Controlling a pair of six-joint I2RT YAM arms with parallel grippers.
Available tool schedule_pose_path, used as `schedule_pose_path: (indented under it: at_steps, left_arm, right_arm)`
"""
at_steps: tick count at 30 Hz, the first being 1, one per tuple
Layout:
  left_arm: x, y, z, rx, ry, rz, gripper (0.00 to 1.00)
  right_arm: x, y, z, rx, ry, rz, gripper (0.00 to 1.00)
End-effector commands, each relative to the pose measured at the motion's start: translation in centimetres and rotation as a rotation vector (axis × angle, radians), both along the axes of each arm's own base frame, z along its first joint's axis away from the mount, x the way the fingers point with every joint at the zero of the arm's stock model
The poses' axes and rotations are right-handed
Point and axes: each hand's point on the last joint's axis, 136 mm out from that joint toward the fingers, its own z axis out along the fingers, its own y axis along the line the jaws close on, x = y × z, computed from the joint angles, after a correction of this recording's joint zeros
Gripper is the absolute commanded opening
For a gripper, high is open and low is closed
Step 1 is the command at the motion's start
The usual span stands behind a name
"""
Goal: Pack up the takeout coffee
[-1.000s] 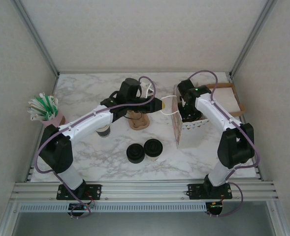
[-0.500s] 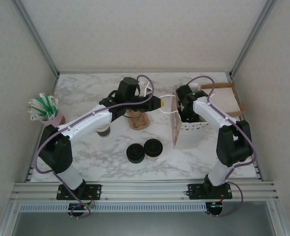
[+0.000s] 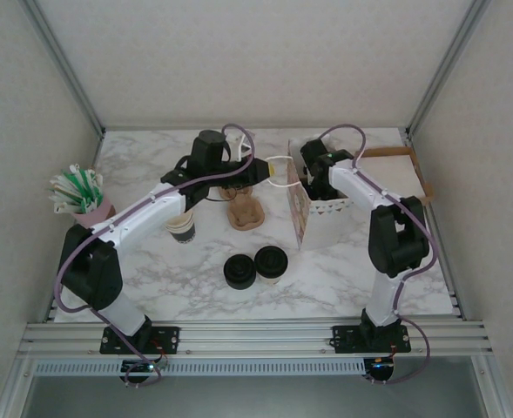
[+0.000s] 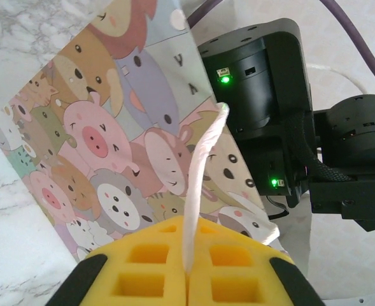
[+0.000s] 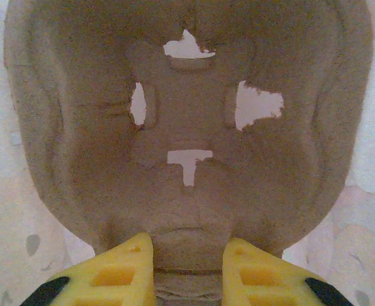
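Pinching the white cord handle of an animal-print paper bag, the left gripper has its yellow fingers pressed together on the cord, which rises toward 12 o'clock in the left wrist view. The bag stands open on the marble counter, at 3 o'clock of that gripper. The right gripper sits at the bag's mouth. In the right wrist view its fingers flank the narrow end of a moulded pulp carrier and appear to clamp it, though contact is hard to confirm. The takeout coffee stands upright on the counter, lid on, at about 7 o'clock of the bag. A low black pile of lids sits just beside it at 9 o'clock. A second carrier lies at 12 o'clock of the coffee, with a stack of lidless cups at its 9 o'clock.
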Motion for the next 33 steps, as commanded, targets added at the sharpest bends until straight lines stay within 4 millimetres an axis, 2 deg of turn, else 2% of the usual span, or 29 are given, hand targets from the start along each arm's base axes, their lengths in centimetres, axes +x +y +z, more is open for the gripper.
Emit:
schedule_pose_path:
  at_steps: [1, 7, 11, 18, 33]
  left_arm:
    - [0.0, 0.5, 1.3, -0.028, -0.029, 0.015, 0.0]
    - [0.1, 0.4, 1.4, -0.031, -0.028, 0.013, 0.0]
    - [0.0, 0.5, 1.5, -0.032, -0.028, 0.014, 0.0]
    - [0.2, 0.6, 1.5, -0.03, -0.027, 0.022, 0.02]
    - [1.0, 1.5, 2.1, -0.016, -0.055, 0.09, 0.11]
  right_arm:
    - [-0.5, 0.0, -1.5, -0.023, 0.035, 0.004, 0.22]
    - [-0.8, 0.0, -2.4, -0.029, 0.047, 0.0, 0.24]
    - [-0.9, -0.1, -2.5, -0.032, 0.052, 0.002, 0.3]
    - [-0.7, -0.2, -0.8, -0.027, 0.018, 0.003, 0.42]
    - [-0.6, -0.1, 3.4, 0.003, -0.053, 0.006, 0.54]
